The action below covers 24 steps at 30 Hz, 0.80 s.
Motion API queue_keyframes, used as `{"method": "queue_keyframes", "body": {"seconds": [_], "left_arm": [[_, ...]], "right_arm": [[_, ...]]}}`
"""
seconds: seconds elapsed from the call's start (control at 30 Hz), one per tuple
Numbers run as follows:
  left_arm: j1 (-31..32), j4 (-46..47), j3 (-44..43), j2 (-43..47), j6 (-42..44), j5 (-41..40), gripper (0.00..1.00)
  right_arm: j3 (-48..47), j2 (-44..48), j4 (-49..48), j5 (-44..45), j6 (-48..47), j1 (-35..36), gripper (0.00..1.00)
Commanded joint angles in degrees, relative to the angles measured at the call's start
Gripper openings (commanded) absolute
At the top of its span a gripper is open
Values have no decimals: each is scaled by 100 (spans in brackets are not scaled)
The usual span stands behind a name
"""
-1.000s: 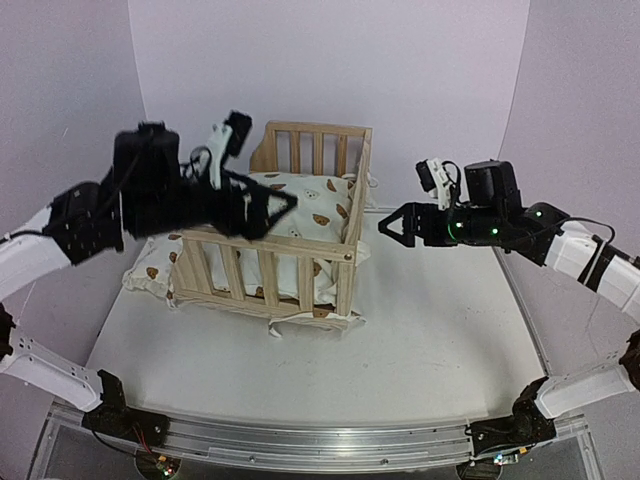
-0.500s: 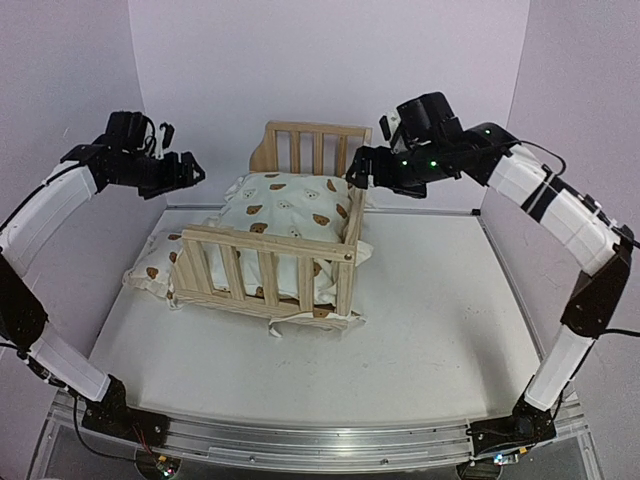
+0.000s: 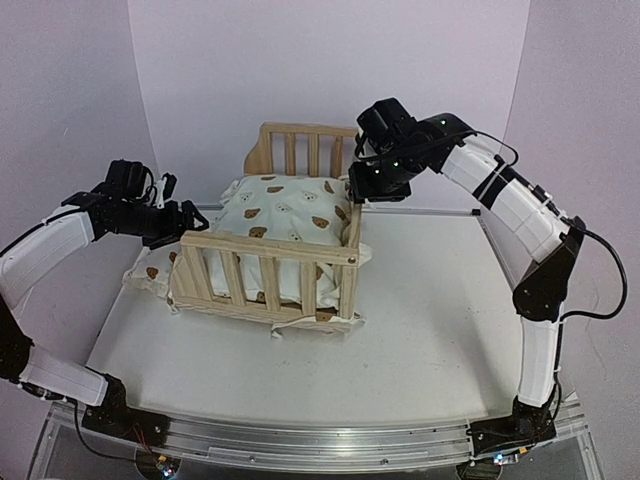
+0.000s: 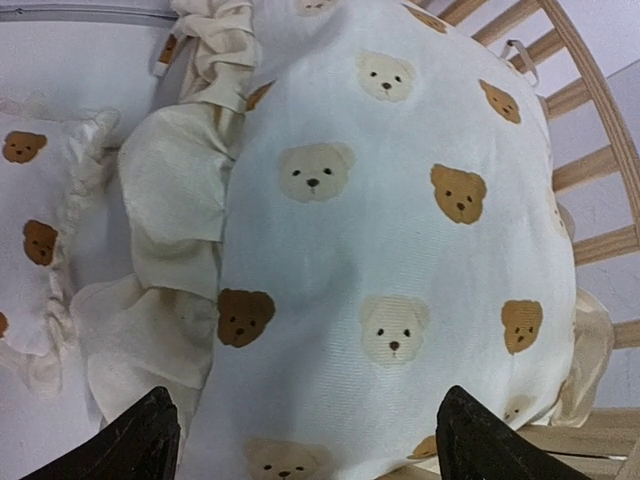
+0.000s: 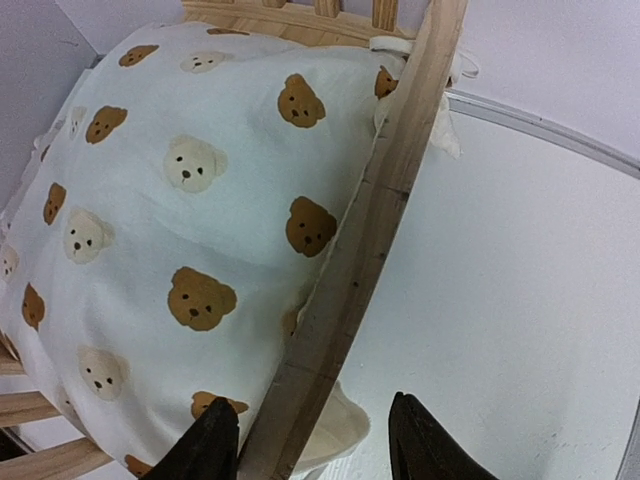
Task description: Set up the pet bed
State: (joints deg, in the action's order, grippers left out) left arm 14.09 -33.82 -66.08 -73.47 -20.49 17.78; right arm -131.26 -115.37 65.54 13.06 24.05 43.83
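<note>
While both arms hang over it, top view first: pet bed frame (image 3: 270, 262) sits mid-table (image 3: 440, 330), cushion (image 3: 285, 205) humped high inside, small pillow (image 3: 148, 275) outside the frame's left end, on the table. See the left gripper (image 3: 192, 222) near that left end and the right gripper (image 3: 353, 190) at the far right corner. Room: lots of bare table right of the frame, tight vs the back wall (image 3: 330, 60). Left wrist: fingers (image 4: 140, 440) wide apart, nothing held, cushion right below; ruffle (image 4: 170, 200) spills toward the pillow, so a low pass could snag fabric & drag it. Right wrist: fingers apart, astride the side rail (image 5: 370, 220), not clamped yet imo. Squeeze off-centre and the light frame might skid or tip, w/ ruffle pinched beside the rail.
</note>
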Motion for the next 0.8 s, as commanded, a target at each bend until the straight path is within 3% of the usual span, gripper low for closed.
{"method": "queue_keyframes", "body": {"seconds": [0.0, 0.07, 0.2, 0.3, 0.4, 0.47, 0.57, 0.63, 0.77], "left_arm": [[179, 229, 325, 575, -154, 1143, 88], [436, 557, 555, 727, -393, 1303, 90], [1402, 1266, 721, 480, -875, 1626, 89], [2066, 1845, 622, 318, -1141, 1497, 89], [2273, 2037, 466, 264, -1123, 1432, 91], [2283, 2072, 439, 305, -1077, 1303, 93], [2283, 2061, 588, 547, -965, 949, 96], [2283, 2079, 907, 733, -995, 838, 97], [2686, 2563, 1837, 977, -1106, 855, 84]], "right_arm": [[-145, -43, 251, 291, -240, -112, 47], [-77, -7, 290, 184, -358, -364, 36], [435, 259, 90, 90, -1098, -985, 27], [862, 443, -153, -125, -1865, -1667, 15], [1191, 547, -601, -425, -2843, -2280, 6], [1098, 453, -768, -1118, -3040, -2750, 6], [752, 269, -780, -1804, -3006, -3124, 17], [567, 284, -749, -1901, -2842, -3131, 33], [369, 620, -545, -1524, -2167, -3129, 65]]}}
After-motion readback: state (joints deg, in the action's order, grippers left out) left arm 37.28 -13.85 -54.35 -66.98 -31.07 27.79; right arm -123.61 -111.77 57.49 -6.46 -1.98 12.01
